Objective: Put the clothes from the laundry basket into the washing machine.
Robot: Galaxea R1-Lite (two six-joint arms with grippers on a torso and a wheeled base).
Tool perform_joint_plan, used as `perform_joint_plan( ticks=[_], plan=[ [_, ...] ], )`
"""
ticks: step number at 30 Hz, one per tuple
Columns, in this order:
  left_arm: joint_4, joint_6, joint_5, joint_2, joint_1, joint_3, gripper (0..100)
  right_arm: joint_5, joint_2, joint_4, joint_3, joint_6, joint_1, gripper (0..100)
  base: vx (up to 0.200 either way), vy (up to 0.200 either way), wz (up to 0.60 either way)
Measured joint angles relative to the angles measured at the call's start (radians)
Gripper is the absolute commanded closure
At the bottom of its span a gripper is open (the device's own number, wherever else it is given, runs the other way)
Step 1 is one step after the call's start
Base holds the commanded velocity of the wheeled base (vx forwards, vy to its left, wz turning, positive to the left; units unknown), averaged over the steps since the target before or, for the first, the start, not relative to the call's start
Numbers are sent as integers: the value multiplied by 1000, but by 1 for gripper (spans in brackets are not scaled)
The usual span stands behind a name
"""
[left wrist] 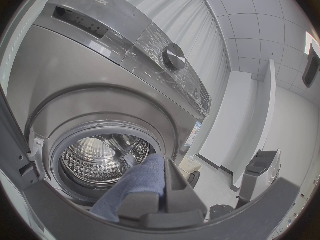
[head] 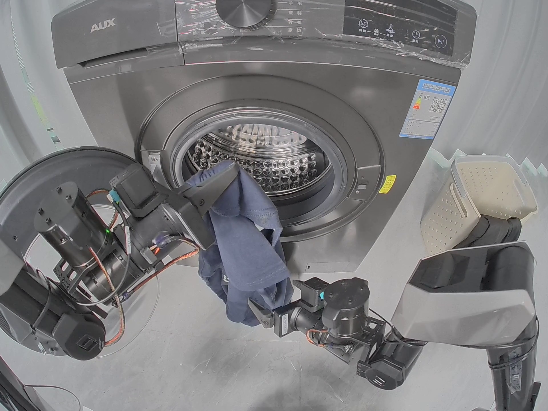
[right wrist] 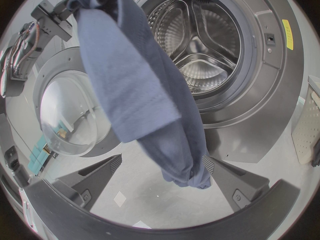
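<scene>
One navy garment [head: 245,246] hanging vertically, left hand [head: 227,173] pinching its top, right hand [head: 257,312] spread below

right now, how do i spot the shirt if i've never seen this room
Find the grey washer with its door open. In front of the drum mouth, the shirt hangs from the left gripper. It is the only dark blue cloth among grey metal.

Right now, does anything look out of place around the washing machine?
The blue garment hangs outside the drum, pinched by the left tool at the opening; its tail dangles between the right tool's open fingers. Nothing spilled.
</scene>
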Motion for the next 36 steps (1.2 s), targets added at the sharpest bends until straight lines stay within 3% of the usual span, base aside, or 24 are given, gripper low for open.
perform_joint_plan(
  ticks=[6,7,14,21,30,36],
  plan=[
    [0,0,0,0,0,4,100,10,71,1,-97,-12,-37,0,0,0,0],
    [0,0,0,-1,0,4,100,10,80,0,-111,-13,-41,100,0,0,0],
    [0,-15,0,-1,0,6,100,13,125,-23,-183,-10,-52,100,0,0,0],
    [0,-33,0,-2,4,7,100,13,126,-48,-174,-7,-55,100,0,0,0],
    [0,-35,-2,-2,13,20,100,14,-43,-39,-10,-18,-120,100,0,0,0],
    [0,-33,-4,11,10,50,100,49,-235,-43,138,-34,-182,100,0,0,0]
  ],
)
